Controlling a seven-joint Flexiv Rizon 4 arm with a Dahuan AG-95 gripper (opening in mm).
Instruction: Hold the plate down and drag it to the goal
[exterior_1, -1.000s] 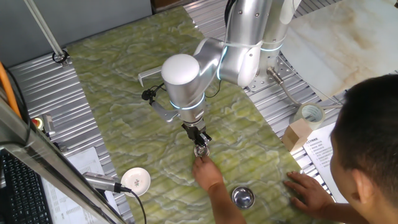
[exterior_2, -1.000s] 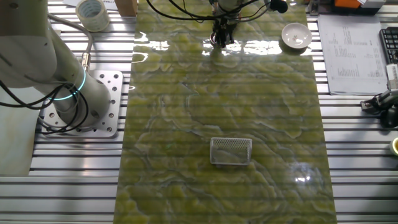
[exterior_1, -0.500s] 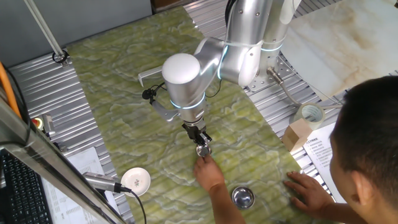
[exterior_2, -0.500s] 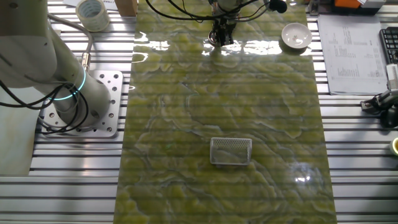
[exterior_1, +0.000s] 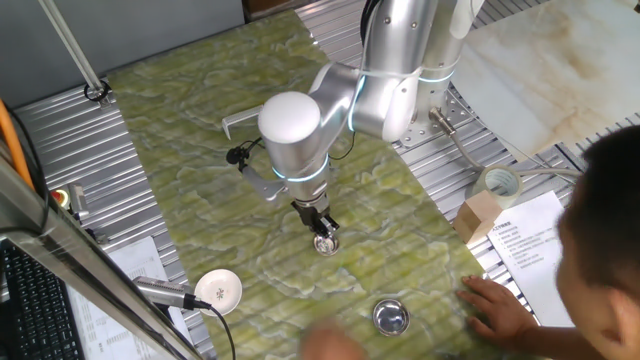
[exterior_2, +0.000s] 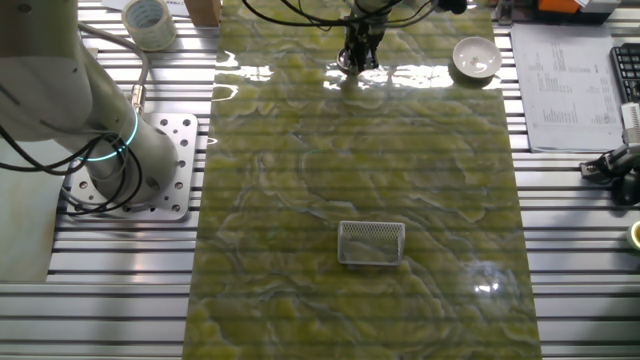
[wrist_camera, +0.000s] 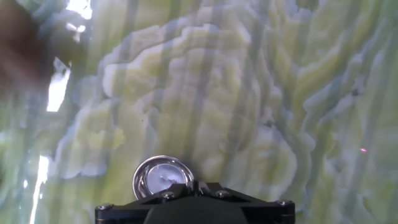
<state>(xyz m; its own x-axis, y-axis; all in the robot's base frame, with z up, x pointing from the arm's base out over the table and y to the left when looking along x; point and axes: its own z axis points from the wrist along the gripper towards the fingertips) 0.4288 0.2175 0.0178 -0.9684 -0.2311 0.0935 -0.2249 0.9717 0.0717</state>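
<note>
Silver plate (wrist_camera: 163, 177) is held just above green marbled worktop (exterior_1: 200, 130); gripper's fingers are closed on it.

I see the plate (wrist_camera: 164, 177) above green marbled mat (wrist_camera: 249, 93), right at my gripper body (wrist_camera: 194, 208). Blurred brown shape (wrist_camera: 22, 43) top left.
</note>
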